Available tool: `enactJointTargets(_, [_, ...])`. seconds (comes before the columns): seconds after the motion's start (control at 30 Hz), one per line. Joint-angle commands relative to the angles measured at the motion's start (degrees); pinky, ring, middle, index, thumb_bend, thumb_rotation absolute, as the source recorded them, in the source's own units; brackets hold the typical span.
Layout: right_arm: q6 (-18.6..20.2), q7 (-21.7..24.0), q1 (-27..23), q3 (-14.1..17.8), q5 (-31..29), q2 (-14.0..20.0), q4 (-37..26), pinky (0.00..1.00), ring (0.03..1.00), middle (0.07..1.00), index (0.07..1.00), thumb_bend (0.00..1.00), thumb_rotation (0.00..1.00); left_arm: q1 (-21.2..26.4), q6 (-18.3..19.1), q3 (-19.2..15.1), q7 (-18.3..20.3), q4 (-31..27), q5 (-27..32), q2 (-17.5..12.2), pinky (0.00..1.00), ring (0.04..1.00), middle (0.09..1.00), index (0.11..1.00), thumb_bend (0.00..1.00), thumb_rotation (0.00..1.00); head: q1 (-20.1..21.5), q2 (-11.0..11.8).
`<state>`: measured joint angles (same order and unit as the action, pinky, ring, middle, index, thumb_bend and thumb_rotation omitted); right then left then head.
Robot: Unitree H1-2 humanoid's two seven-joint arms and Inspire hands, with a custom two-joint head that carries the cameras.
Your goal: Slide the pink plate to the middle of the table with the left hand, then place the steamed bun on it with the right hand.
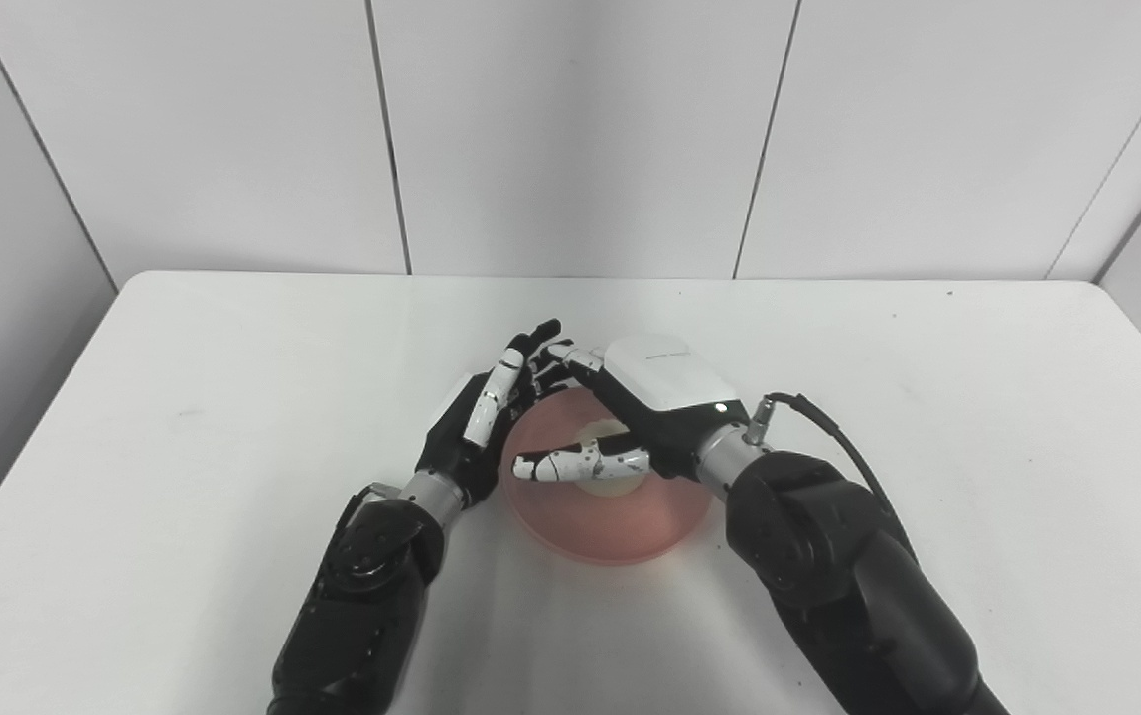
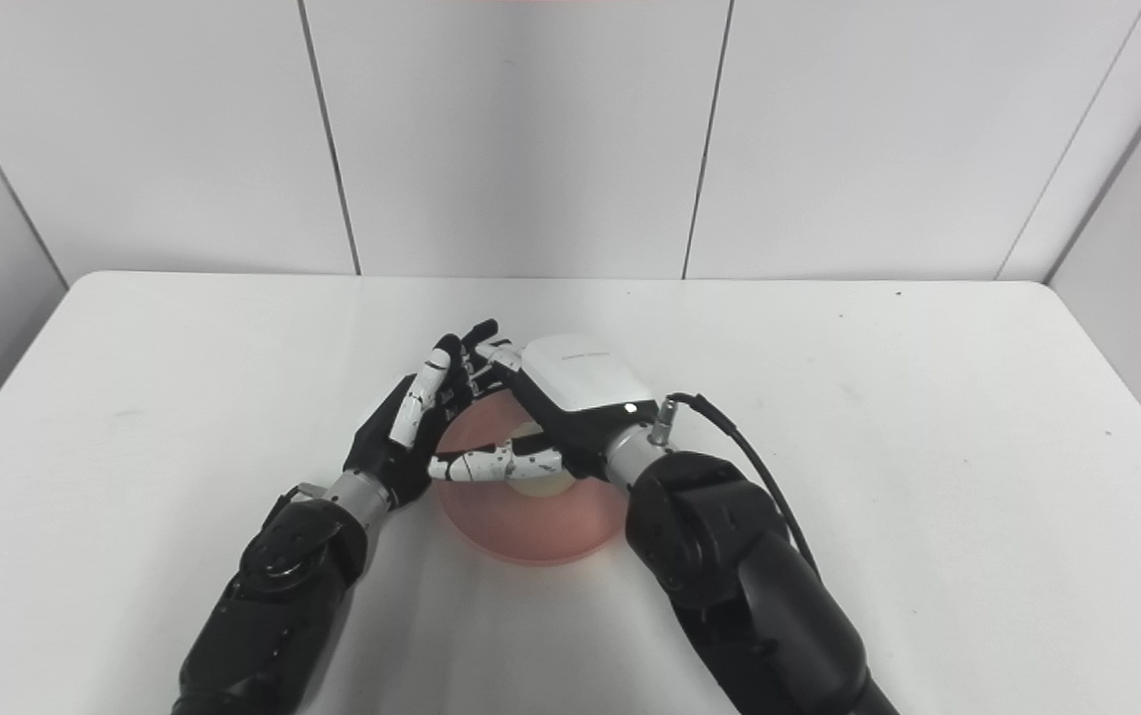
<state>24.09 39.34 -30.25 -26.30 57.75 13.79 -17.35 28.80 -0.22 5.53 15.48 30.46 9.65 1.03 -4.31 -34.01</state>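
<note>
A pink plate (image 1: 610, 521) sits on the white table (image 1: 183, 417) at lower centre of the frame, with both of the humanoid's black arms reaching up from the bottom edge to meet over it. The pale steamed bun (image 1: 610, 479) lies on the plate, a little above the plate's centre, mostly covered by the right hand (image 1: 644, 407), whose white back plate faces upward and tilts toward the upper left. The right hand's thumb (image 1: 580, 463) stretches leftward across the front of the bun, touching it or just clear of it, and the other fingers (image 1: 570, 356) reach to the upper left past it, toward the left hand's fingertips; whether they are gripping the bun or have let it go cannot be told from either view.

The left hand (image 1: 486, 412) stands on edge just beside the plate's left rim, palm turned toward the plate, fingers (image 1: 491, 392) extended and loosely apart, pointing to the upper right. It grasps nothing, and its fingertips come close to those of the right hand above the plate's far rim. Whether the palm touches the rim is hidden by the hand itself.

A black cable (image 1: 828, 427) loops out from the right wrist over the forearm, to the right of the plate. Behind the table, pale wall panels (image 1: 570, 129) divided by dark seams fill the upper half of the frame.
</note>
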Motion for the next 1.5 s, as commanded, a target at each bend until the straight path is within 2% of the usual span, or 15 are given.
enactJointTargets(0.0, [1.7,1.3,-1.8,1.4,1.5,-0.5,-2.7,0.77,0.882,0.932,0.925,0.76,0.95,-3.5,7.2,0.5,-0.2,2.6,-0.8,0.1,0.92,0.918,0.928,0.922,0.51,1.0,0.0,0.1])
enactJointTargets(0.1, [2.2,3.0,-1.7,2.2,2.7,-1.0,-3.6,0.8,0.894,0.942,0.933,0.76,0.95,-3.5,6.9,0.6,-0.2,2.6,-1.0,-0.1,0.92,0.914,0.927,0.917,0.51,1.0,0.1,0.1])
enactJointTargets(0.27, [1.2,2.1,-1.3,4.0,2.2,-0.2,-3.5,0.76,0.878,0.934,0.928,0.74,0.96,-3.9,5.8,0.8,0.0,2.0,-1.4,-0.8,0.94,0.926,0.941,0.949,0.51,1.0,0.2,0.3])
enactJointTargets(0.5, [2.0,3.7,-0.8,7.5,3.0,1.4,-5.6,0.78,0.872,0.917,0.937,0.71,0.96,-6.3,9.7,-0.6,-3.2,-7.4,-2.4,-1.6,0.97,0.952,0.967,0.976,0.48,1.0,1.1,0.9])
enactJointTargets(0.57, [1.1,1.3,-0.5,9.1,1.9,1.2,-6.0,0.75,0.855,0.907,0.931,0.71,0.94,-7.0,10.2,-1.0,-3.8,-10.3,-2.8,-2.0,0.98,0.956,0.972,0.982,0.49,1.0,1.3,1.3])
enactJointTargets(0.73, [-3.9,-10.6,1.3,14.7,-5.5,-0.3,-4.8,0.63,0.79,0.885,0.935,0.71,0.94,-8.8,8.4,-1.9,-5.5,-16.2,-4.4,-3.0,0.97,0.96,0.975,0.98,0.51,1.0,1.9,2.0])
enactJointTargets(0.77, [-4.6,-12.6,1.7,15.5,-6.4,-0.5,-4.4,0.64,0.79,0.893,0.947,0.72,0.96,-9.1,8.2,-2.3,-5.7,-17.1,-4.2,-3.1,0.97,0.963,0.976,0.979,0.52,1.0,2.2,2.1])
enactJointTargets(0.8, [-5.5,-14.9,2.1,16.4,-7.8,-0.8,-3.9,0.69,0.823,0.909,0.96,0.72,0.99,-9.4,8.3,-2.8,-6.1,-17.9,-4.0,-3.0,0.97,0.965,0.975,0.976,0.54,1.0,2.4,2.2])
enactJointTargets(0.9, [-6.8,-19.7,3.4,18.8,-12.2,-2.1,-3.0,0.74,0.857,0.924,0.968,0.7,1.0,-10.2,8.7,-4.0,-6.8,-19.9,-3.6,-2.8,0.96,0.967,0.973,0.973,0.55,1.0,3.1,2.4])
enactJointTargets(0.97, [-6.5,-21.7,4.5,20.7,-16.1,-3.2,-2.8,0.79,0.899,0.954,0.987,0.67,1.0,-10.8,8.7,-4.4,-7.1,-20.8,-3.8,-2.6,0.97,0.975,0.982,0.982,0.55,1.0,3.1,2.5])
enactJointTargets(1.0, [-6.2,-22.4,4.9,21.5,-17.8,-3.6,-2.6,0.73,0.834,0.939,0.995,0.67,1.0,-11.1,8.6,-4.5,-7.3,-21.1,-3.8,-2.5,0.97,0.98,0.989,0.989,0.56,1.0,3.1,2.5])
enactJointTargets(1.03, [-5.8,-23.1,5.4,22.4,-19.3,-4.0,-2.4,0.73,0.833,0.938,0.998,0.66,1.0,-11.5,8.2,-4.5,-7.7,-21.1,-4.1,-2.2,0.98,0.982,0.992,0.992,0.56,1.0,2.9,2.6])
enactJointTargets(1.1, [-4.4,-23.6,6.2,23.8,-21.6,-4.6,-2.0,0.85,0.927,0.969,1.0,0.66,1.0,-12.2,7.2,-4.4,-8.4,-21.0,-4.6,-1.8,0.99,0.982,0.994,0.993,0.54,1.0,2.8,2.7])
enactJointTargets(1.2, [-2.7,-24.3,7.0,25.1,-24.1,-5.3,-1.3,0.92,0.976,0.995,1.0,0.66,1.0,-13.0,6.1,-4.5,-9.5,-20.7,-5.2,-1.2,0.98,0.976,0.989,0.991,0.52,1.0,3.2,2.9])
enactJointTargets(1.47, [-4.8,-27.4,8.9,29.0,-35.8,-7.1,3.1,0.98,1.0,1.0,1.0,0.53,1.0,-15.2,1.6,-4.6,-11.0,-17.6,-6.5,-0.2,0.98,0.981,0.988,0.996,0.49,1.0,4.2,3.1])
